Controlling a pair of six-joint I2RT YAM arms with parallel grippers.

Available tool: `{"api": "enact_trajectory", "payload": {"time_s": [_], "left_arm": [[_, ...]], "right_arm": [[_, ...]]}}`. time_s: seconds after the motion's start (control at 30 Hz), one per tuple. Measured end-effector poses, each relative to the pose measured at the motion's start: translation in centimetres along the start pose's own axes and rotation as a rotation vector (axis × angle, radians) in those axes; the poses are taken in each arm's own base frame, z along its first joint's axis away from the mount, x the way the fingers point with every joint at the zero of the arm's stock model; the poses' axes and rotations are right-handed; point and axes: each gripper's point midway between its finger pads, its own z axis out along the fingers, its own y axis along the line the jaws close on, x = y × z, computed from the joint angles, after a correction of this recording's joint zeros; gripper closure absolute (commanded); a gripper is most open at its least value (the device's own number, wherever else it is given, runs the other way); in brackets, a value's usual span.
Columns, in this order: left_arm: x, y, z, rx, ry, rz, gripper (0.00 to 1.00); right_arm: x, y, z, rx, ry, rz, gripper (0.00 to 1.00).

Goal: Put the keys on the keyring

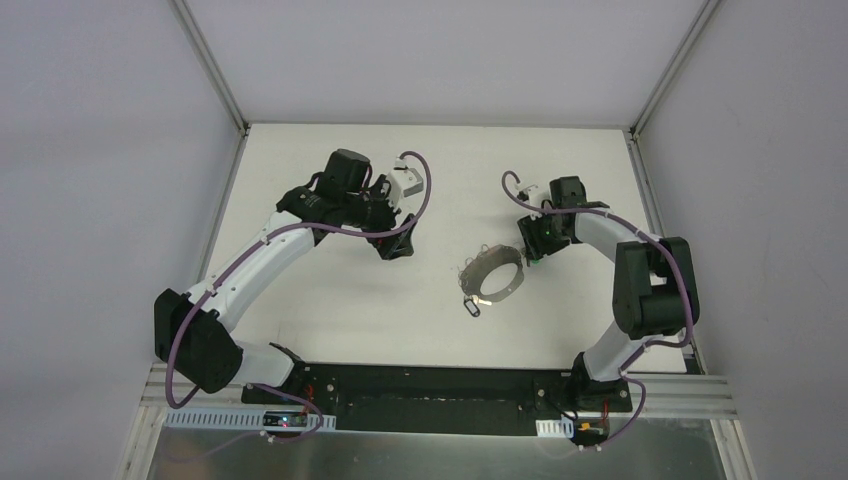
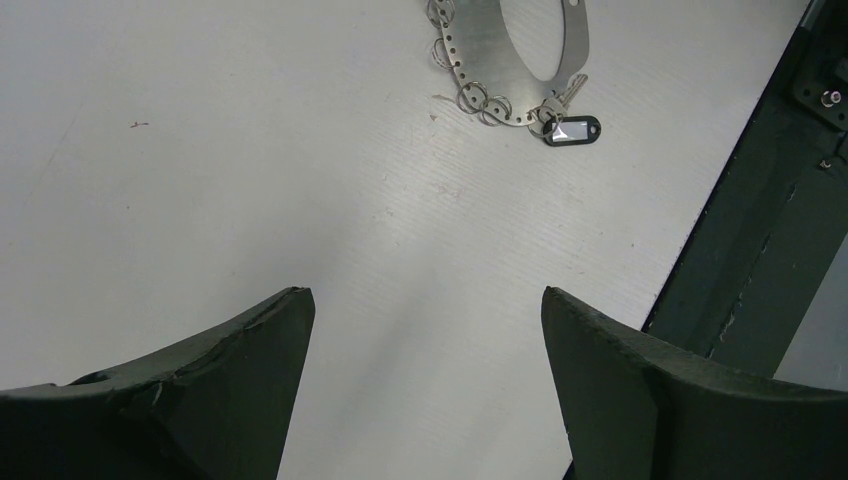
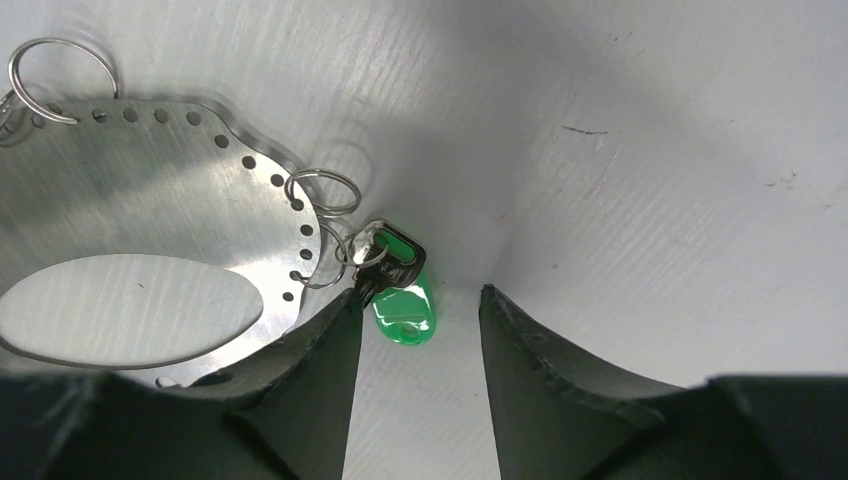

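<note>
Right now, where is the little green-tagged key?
In the right wrist view, the green-tagged key lies on the table between the open fingers of the right gripper, close against the keyring; seen from above, that is right of the table's middle.

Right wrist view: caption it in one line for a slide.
Open right gripper poised around the green-tagged key, which lies at the edge of the perforated metal keyring.

We see our left gripper (image 2: 424, 296) spread wide above the white table (image 2: 200, 150), the keyring (image 2: 485, 60) flat at the top edge, its black tag (image 2: 572, 130) nearest the dark rail (image 2: 760, 230).
</note>
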Motion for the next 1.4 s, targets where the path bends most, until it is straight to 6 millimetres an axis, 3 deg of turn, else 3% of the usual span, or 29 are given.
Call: {"api": "enact_trajectory", "payload": {"time_s": [0.37,0.57,0.9,1.07,1.2,1.4], "left_arm": [[-0.1,0.6,-0.6,-0.044,-0.006,0.005,0.12],[-0.2,2.0,-1.7,-0.132,-0.023,0.002,0.09],[-0.3,5.3,-4.0,-0.336,-0.075,-0.036,0.01],[-0.9,6.9,-6.1,-0.422,-0.124,-0.067,0.01],[-1.8,7.9,-8.2,-0.488,-0.187,-0.099,0.01],[-3.2,7.8,-11.3,-0.559,-0.307,-0.132,0.01]], "right_arm": [[0.6,-1.8,-0.6,0.087,0.020,0.000,0.54],[0.8,-3.2,-1.8,0.117,0.026,0.034,0.42],[-3.2,-3.8,-7.8,0.145,-0.184,0.094,0.15],[-5.9,-3.8,-11.1,0.143,-0.309,0.159,0.01],[-7.7,-3.4,-13.6,0.127,-0.402,0.209,0.00],[-9.5,-2.0,-16.8,0.081,-0.530,0.277,0.00]]}}
